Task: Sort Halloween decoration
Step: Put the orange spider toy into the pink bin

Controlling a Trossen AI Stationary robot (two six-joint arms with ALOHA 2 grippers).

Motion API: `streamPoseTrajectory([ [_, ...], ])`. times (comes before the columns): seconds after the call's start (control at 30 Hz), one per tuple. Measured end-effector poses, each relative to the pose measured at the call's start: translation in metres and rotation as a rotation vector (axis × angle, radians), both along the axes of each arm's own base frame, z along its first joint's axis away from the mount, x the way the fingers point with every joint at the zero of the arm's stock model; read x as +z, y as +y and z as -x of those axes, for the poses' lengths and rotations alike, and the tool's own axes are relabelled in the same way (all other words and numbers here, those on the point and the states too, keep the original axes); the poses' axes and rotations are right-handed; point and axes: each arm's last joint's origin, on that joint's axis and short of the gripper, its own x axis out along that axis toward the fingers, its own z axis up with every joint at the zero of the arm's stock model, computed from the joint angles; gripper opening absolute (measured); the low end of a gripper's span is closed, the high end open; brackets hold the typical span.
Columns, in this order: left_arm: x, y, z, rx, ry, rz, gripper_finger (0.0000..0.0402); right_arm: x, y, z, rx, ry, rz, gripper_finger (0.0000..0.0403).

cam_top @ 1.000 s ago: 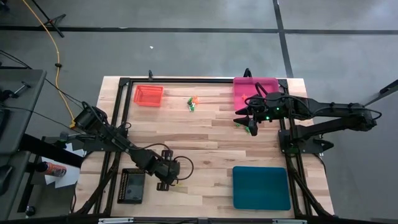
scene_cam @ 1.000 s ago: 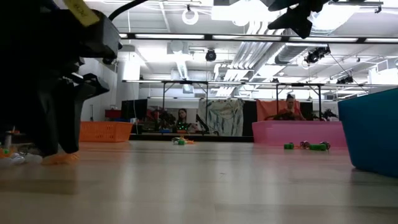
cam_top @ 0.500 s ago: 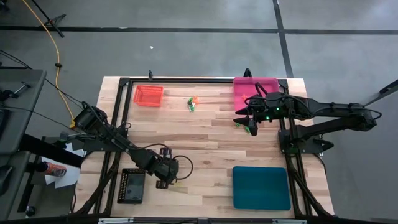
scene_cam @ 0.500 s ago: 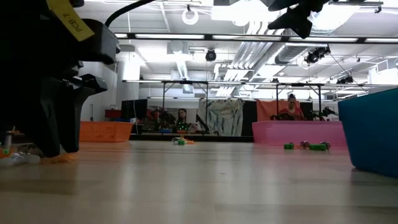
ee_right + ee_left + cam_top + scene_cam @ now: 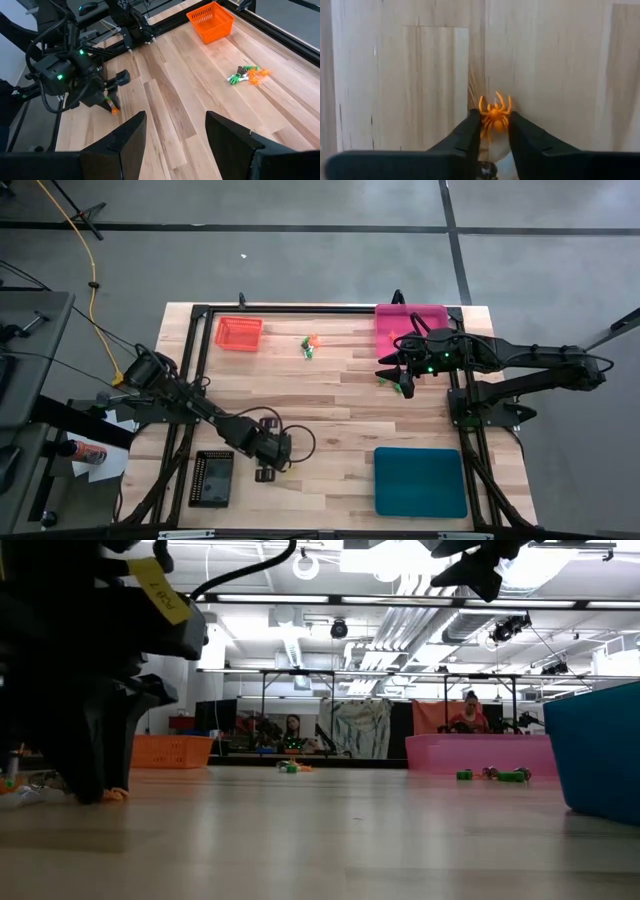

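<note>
Sorting judged barely begun: an orange spider (image 5: 494,116) is being pinched by the left gripper (image 5: 494,131) nr the table's (image 5: 340,395) front-left, right gripper (image 5: 175,131) is held half open by the pink tray (image 5: 410,320), w/ trinkets (image 5: 310,345) left loose mid-back.

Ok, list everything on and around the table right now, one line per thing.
Orange tray: one, orange, far left of the table.
Pink tray: one, pink, far right corner.
Teal tray: one, teal, near right.
Black tray: one, black, near left.
Trinket cluster: a few, green and orange, far middle of the table.
Trinkets: a few, green, under the right hand.
Orange spider: one, orange, between the left hand's fingers.
Table: one, light wood.
People: two, in the room behind.
Left hand: closing on the spider, near left.
Right hand: open, by the pink tray.
</note>
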Motion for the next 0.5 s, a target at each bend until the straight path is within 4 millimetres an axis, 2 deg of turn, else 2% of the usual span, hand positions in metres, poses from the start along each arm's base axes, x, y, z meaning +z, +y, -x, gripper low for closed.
streamPoseTrajectory([
  [0.07, 0.0, 0.004, -0.002, 0.039, 0.013, 0.022, 0.0034, 0.0, 0.0, 0.0, 0.0, 0.0, 0.0, 0.0197],
  [0.13, 0.002, 0.01, -0.003, 0.094, 0.036, 0.072, 0.0011, 0.0, 0.0, 0.0, 0.0, 0.0, 0.001, 0.0197],
  [0.33, 0.022, 0.031, -0.003, 0.143, 0.01, 0.104, 0.0002, 0.0, 0.0, 0.0, 0.001, 0.0, 0.001, 0.0197],
  [0.5, 0.06, 0.051, -0.003, 0.105, -0.136, 0.107, 0.0, 0.0, 0.0, 0.0, 0.0, 0.0, 0.001, 0.0197],
])
